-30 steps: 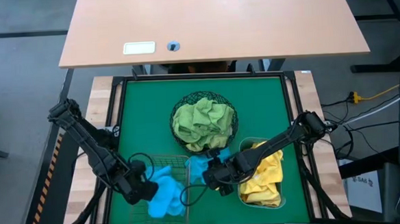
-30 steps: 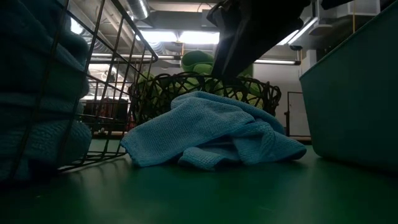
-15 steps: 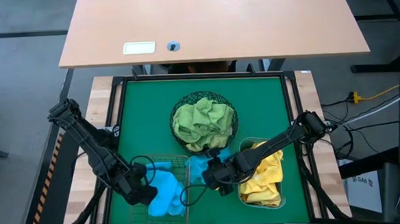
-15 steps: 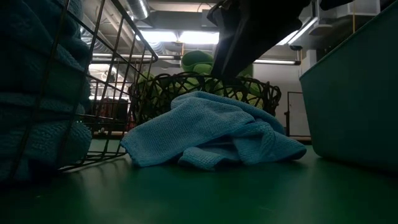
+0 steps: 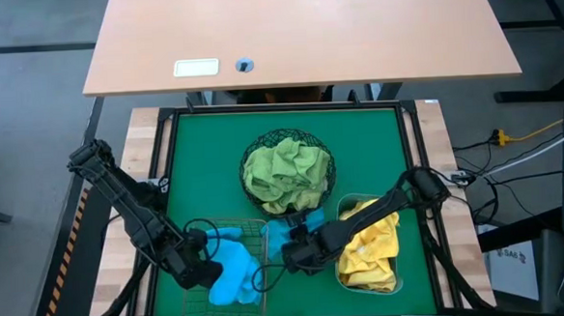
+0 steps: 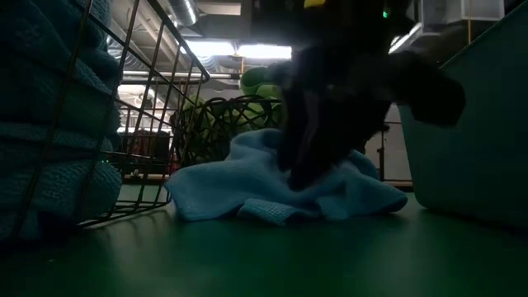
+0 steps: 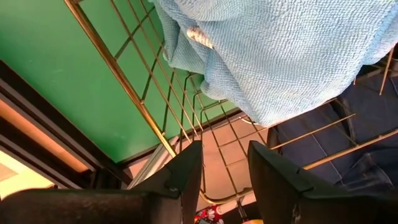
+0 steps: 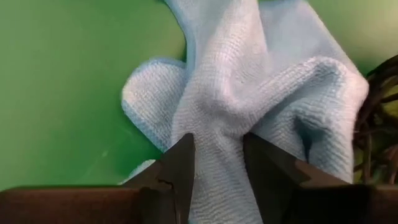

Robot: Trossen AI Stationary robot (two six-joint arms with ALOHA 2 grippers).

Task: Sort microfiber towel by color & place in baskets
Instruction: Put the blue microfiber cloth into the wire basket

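Most of the sorting looks done, to my eye. The green towels (image 5: 287, 173) fill the black bowl (image 5: 253, 151) at the middle of the worktop (image 5: 205, 162), the yellow towels (image 5: 372, 245) lie heaped in the plastic tub (image 5: 343, 205) on my right, and blue towels (image 5: 232, 270) already sit in the copper basket (image 5: 197, 225) on my left. What I can see left is one loose blue towel (image 5: 284, 230), crumpled on the green surface between the basket and the tub, just in front of the bowl. My right gripper (image 5: 298, 257) is down on it: in the right wrist view my two fingers (image 8: 180, 167) stand a little apart with a raised fold of that towel (image 8: 249, 99) running between them, not yet pinched, so I hold nothing there so far. In the low view the same arm blocks the middle of the towel (image 6: 239, 186), which rests flat on the worktop. My left gripper (image 5: 199, 272) is at the near edge of the copper basket, its fingers (image 7: 186, 174) slightly parted and empty, with the blue cloth (image 7: 280, 56) in the basket just beyond them. I judge that closing on the loose blue towel and carrying it over the basket rim would finish the job, unless some towel lies hidden from these views.
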